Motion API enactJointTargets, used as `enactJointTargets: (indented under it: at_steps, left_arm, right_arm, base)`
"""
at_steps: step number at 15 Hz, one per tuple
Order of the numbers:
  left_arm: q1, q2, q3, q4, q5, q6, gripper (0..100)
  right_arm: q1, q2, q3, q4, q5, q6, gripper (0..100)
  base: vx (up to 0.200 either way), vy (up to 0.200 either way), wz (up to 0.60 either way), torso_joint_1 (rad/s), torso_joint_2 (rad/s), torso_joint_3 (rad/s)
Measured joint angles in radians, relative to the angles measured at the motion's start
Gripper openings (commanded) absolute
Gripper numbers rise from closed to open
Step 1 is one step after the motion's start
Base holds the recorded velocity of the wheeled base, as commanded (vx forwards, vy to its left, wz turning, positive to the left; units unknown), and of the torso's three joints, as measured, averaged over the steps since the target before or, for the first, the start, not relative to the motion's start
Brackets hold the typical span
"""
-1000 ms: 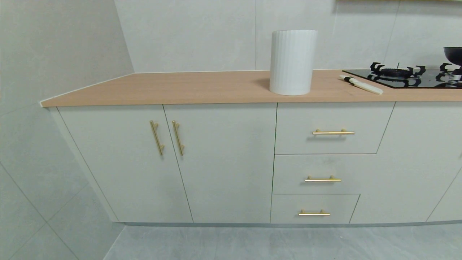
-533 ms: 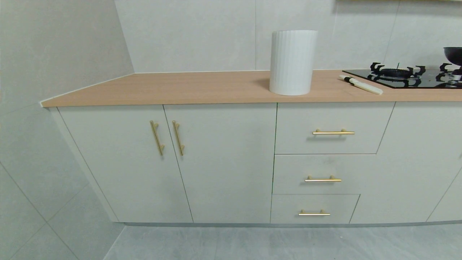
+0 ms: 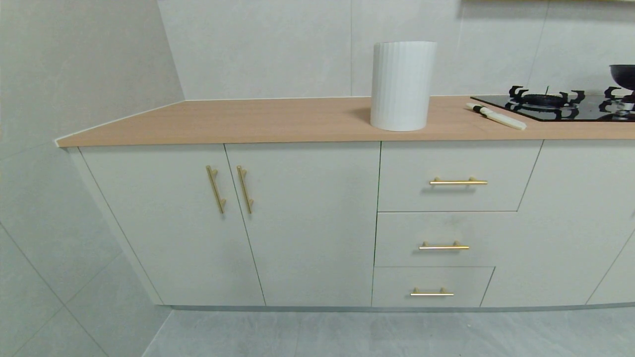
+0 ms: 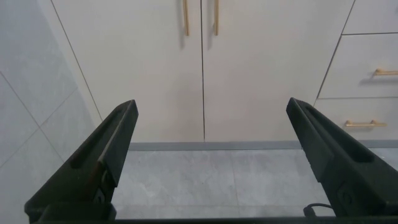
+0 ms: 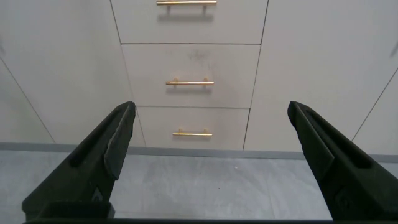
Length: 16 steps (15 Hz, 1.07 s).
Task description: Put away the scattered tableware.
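Knife [image 3: 495, 116], one, lies near one white canister [image 3: 402, 85].

No readable text, labels or numbers anywhere.

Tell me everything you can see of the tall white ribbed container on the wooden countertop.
The tall white ribbed cylindrical container stands upright on the light wooden countertop, near its front edge. Fine vertical grooves run around its matte wall; whether it is ceramic or plastic, I cannot tell. Its inside is hidden. Only the countertop touches it; a pale knife-like utensil lies apart on its right.
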Motion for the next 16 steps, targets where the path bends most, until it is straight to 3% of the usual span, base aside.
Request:
enactJointTargets:
  at_steps: [14, 16]
  left_arm:
    - [0.0, 0.0, 0.0, 0.0, 0.0, 0.0, 100]
    - [0.0, 0.0, 0.0, 0.0, 0.0, -0.001, 100]
  right_arm:
    - [0.0, 0.001, 0.0, 0.0, 0.0, 0.001, 100]
    - [0.0, 0.001, 0.0, 0.0, 0.0, 0.001, 100]
  base:
    - [0.2, 0.0, 0.0, 0.004, 0.0, 0.002]
    - [0.0, 0.0, 0.0, 0.0, 0.0, 0.0]
